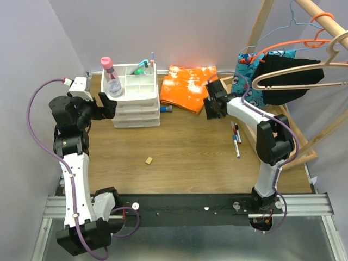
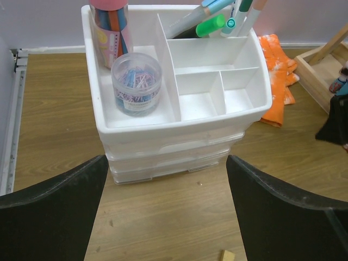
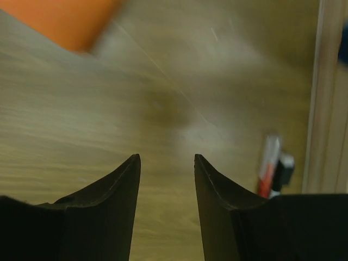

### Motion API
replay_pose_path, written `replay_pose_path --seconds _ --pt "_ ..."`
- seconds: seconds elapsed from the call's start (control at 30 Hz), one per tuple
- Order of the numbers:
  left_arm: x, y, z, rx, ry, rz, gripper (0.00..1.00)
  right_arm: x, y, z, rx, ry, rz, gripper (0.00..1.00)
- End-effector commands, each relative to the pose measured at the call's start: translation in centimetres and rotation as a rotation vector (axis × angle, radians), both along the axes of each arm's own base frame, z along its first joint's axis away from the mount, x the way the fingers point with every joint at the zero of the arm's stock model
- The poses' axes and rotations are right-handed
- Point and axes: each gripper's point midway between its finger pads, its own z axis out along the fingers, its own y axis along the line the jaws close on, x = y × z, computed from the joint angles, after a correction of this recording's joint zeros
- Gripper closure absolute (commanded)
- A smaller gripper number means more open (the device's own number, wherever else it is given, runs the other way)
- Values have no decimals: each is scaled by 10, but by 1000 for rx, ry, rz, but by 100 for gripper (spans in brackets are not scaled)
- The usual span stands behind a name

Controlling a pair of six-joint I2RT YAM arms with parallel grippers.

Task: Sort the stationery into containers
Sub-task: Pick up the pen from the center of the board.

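Sorting part done: both claws empty, loose pens lie on the surface.

Wooden surface point(image 1: 190, 163) carries the white drawer unit point(image 1: 136, 106) at upper left of the top view. Its back compartments hold the pink-capped bottle point(image 1: 111, 81), the green-capped marker point(image 2: 209, 25) and some upright pens. The orange cloth point(image 1: 187, 87) lies just right of the unit. The left claw point(image 2: 166, 157) is spread wide before the unit's front, gripping nothing. The right claw point(image 3: 166, 157) is parted by a narrow gap, nothing between its fingers, and hangs over bare wood at upper centre. Two or three pens point(image 1: 236, 140) lie close together right of centre, beside a wooden rail point(image 3: 328, 98). The blue-capped tube point(image 1: 167, 109) sits just beside the unit. Risks, as judged:
- The narrow gap may pinch two pens at once.
- It may nudge one so it rolls against the rail.
- A drop into the crowded back compartment may bounce out.
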Motion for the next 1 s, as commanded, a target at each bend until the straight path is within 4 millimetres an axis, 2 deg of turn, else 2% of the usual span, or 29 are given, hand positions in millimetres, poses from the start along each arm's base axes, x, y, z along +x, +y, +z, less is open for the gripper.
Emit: replay_pose_path --seconds 0.0,0.23,0.43,0.63,0.77,0.97 --pt "-4 -11 15 -2 -44 -42 1 -63 -75 -42 -169 225 -135 49" --pt "-3 -15 13 -17 -39 -54 1 -55 -100 -48 -214 208 -159 52" --pt "-2 -15 11 -13 -36 -54 1 -34 -122 -57 -260 190 -179 54" --pt "-2 -13 7 -11 -31 -47 1 -12 -139 -55 -280 160 -203 55" --pt "-1 -14 3 -13 -22 -49 1 -5 -144 -60 -269 174 -200 56" --pt "-1 -13 3 -13 -20 -46 1 -14 -138 -76 -245 225 -165 60"
